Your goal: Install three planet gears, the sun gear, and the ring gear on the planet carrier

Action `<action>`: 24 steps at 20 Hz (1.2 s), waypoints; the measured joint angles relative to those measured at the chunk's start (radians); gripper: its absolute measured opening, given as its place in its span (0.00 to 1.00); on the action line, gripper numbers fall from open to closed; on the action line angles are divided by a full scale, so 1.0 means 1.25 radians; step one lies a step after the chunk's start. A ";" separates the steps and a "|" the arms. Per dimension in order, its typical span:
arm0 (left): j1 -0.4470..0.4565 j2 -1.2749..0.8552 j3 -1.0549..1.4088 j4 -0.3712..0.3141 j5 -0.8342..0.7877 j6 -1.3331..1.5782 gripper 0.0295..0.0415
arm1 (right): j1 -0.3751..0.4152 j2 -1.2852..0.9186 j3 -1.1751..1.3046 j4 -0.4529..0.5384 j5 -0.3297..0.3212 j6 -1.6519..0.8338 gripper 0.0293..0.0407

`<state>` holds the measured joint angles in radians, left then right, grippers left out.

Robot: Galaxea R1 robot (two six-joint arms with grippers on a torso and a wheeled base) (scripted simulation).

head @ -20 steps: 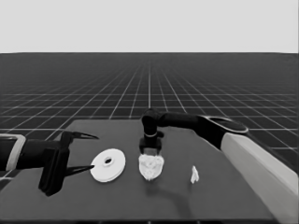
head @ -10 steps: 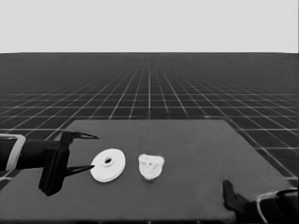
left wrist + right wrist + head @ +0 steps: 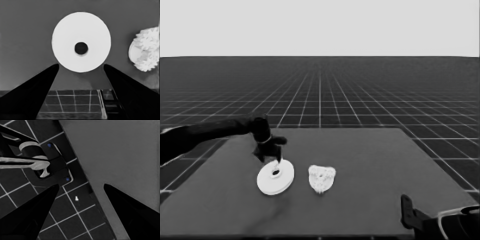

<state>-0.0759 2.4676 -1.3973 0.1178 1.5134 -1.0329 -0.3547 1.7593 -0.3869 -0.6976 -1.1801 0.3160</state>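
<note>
The larger round part (ring gear) point(image 3: 275, 176) lies flat on the table, left of centre, its small hole showing. My left gripper point(image 3: 270, 159) hangs open just above its far edge. In the left wrist view the disc point(image 3: 81, 48) lies just beyond the two spread fingers of the left gripper point(image 3: 80, 65), which hold nothing. Right of the disc sits the smaller round part (planet carrier) point(image 3: 322, 178), point(image 3: 132, 53), with toothed planet gears point(image 3: 147, 50) clustered on top of it. My right gripper point(image 3: 408, 210) is parked at the lower right corner, and the right gripper point(image 3: 80, 185) is open and empty.
The right wrist view shows the table's edge point(image 3: 120, 157), the floor's grid and dark machinery with pale bands point(image 3: 42, 165). A small white speck point(image 3: 77, 198) lies on the floor grid near the table's edge.
The right arm left the gear cluster and withdrew to the lower right corner. The left arm swung in from the left edge over the larger round part. The thin white piece is gone from the table.
</note>
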 joint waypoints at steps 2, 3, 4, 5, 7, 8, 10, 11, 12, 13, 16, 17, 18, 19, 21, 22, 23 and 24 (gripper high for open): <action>0.002 0.010 -0.031 -0.015 -0.001 0.004 0.75 | 0.000 0.000 0.000 0.000 0.000 0.000 0.81; 0.062 0.020 -0.058 0.038 -0.035 0.014 0.75 | 0.000 0.000 0.000 0.000 0.000 0.000 0.81; 0.106 0.031 -0.085 0.068 -0.058 0.023 0.75 | 0.000 0.000 0.000 0.000 0.000 0.000 0.81; 0.130 0.039 -0.105 0.083 -0.072 0.031 0.75 | 0.000 0.000 0.000 0.000 0.000 0.000 0.81; 0.150 0.048 -0.127 0.097 -0.086 0.039 0.75 | 0.000 0.000 0.000 0.000 0.000 0.000 0.81; 0.154 0.050 -0.132 0.100 -0.089 0.041 0.75 | 0.000 0.000 0.000 0.000 0.000 0.000 0.81; 0.158 0.052 -0.136 0.102 -0.092 0.043 0.75 | 0.000 0.000 0.000 0.000 0.000 0.000 0.81; 0.158 0.052 -0.137 0.103 -0.093 0.043 0.75 | 0.000 0.000 0.000 0.000 0.000 0.000 0.81; 0.159 0.052 -0.138 0.103 -0.093 0.044 0.75 | 0.000 0.000 0.000 0.000 0.000 0.000 0.81; 0.159 0.053 -0.138 0.104 -0.093 0.044 0.45 | 0.000 0.000 0.000 0.000 0.000 0.000 0.81; 0.159 0.053 -0.138 0.104 -0.093 0.044 0.44 | 0.000 0.000 0.000 0.000 0.000 0.000 0.81; 0.159 0.053 -0.138 0.104 -0.093 0.044 0.44 | 0.000 0.000 0.000 0.000 0.000 0.000 0.81; 0.159 0.053 -0.138 0.104 -0.093 0.044 0.44 | 0.000 0.000 0.000 0.000 0.000 0.000 0.81; 0.159 0.053 -0.138 0.104 -0.093 0.044 0.44 | 0.000 0.000 0.000 0.000 0.000 0.000 0.81; 0.159 0.053 -0.138 0.104 -0.093 0.044 0.44 | 0.000 0.000 0.000 0.000 0.000 0.000 0.81; 0.159 0.053 -0.138 0.104 -0.093 0.044 0.44 | 0.000 0.000 0.000 0.000 0.000 0.000 0.81; 0.110 0.030 -0.083 0.058 -0.052 0.021 0.44 | 0.000 0.000 0.000 0.000 0.000 0.000 0.81; 0.064 0.020 -0.061 0.027 -0.030 0.012 0.44 | 0.000 0.000 0.000 0.000 0.000 0.000 0.81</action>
<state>0.0042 2.4931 -1.4732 0.1509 1.4763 -1.0184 -0.3547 1.7592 -0.3868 -0.6977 -1.1801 0.3159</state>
